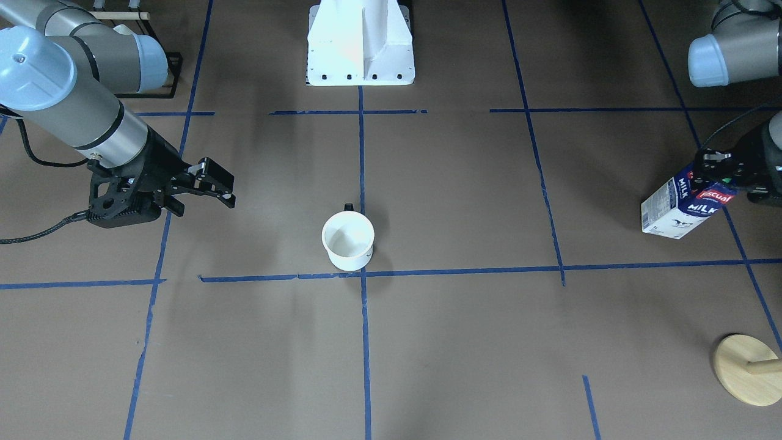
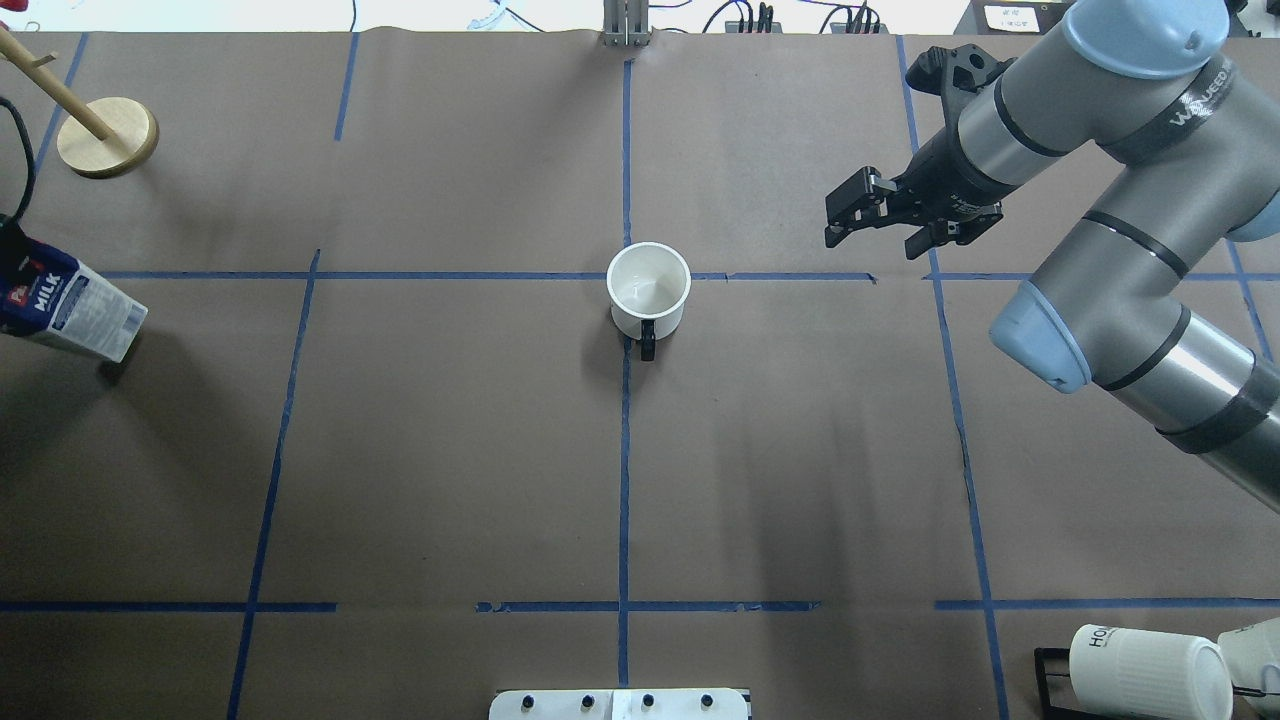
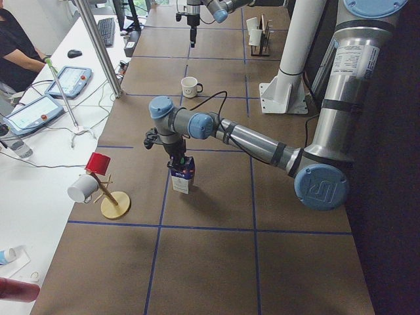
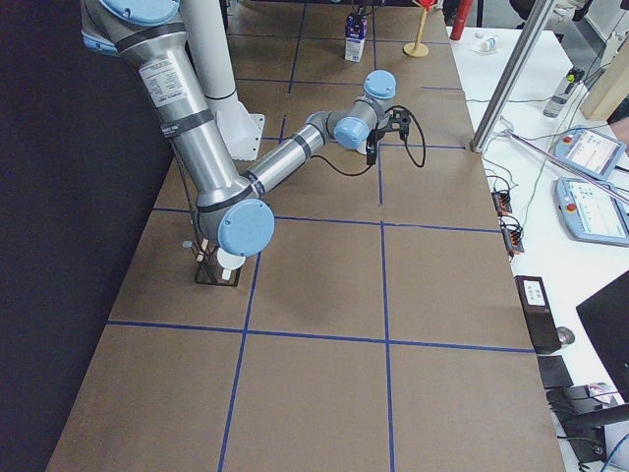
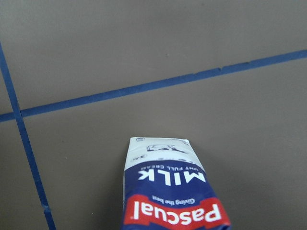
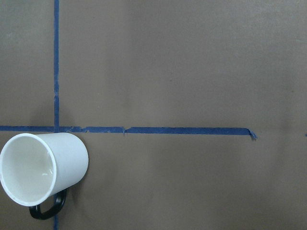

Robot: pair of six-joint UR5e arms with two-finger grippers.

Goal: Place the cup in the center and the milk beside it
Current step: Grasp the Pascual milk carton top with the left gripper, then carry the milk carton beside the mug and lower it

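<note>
The cup (image 2: 648, 288), a smooth white mug with a black handle, stands upright on the centre tape cross; it also shows in the front view (image 1: 347, 239) and the right wrist view (image 6: 41, 172). My right gripper (image 2: 832, 222) is open and empty, hovering to the cup's right, well apart from it. The milk (image 1: 684, 208), a blue and white Pascual carton, is at the table's far left (image 2: 65, 305). My left gripper (image 1: 718, 171) is shut on its top. The left wrist view shows the carton (image 5: 170, 191) right below. I cannot tell whether its base touches the table.
A wooden mug tree (image 2: 107, 137) stands at the far left corner, beyond the milk. A ribbed white "HOME" mug (image 2: 1145, 670) sits on a black rack at the near right corner. The robot's white base (image 1: 360, 43) is at the near edge.
</note>
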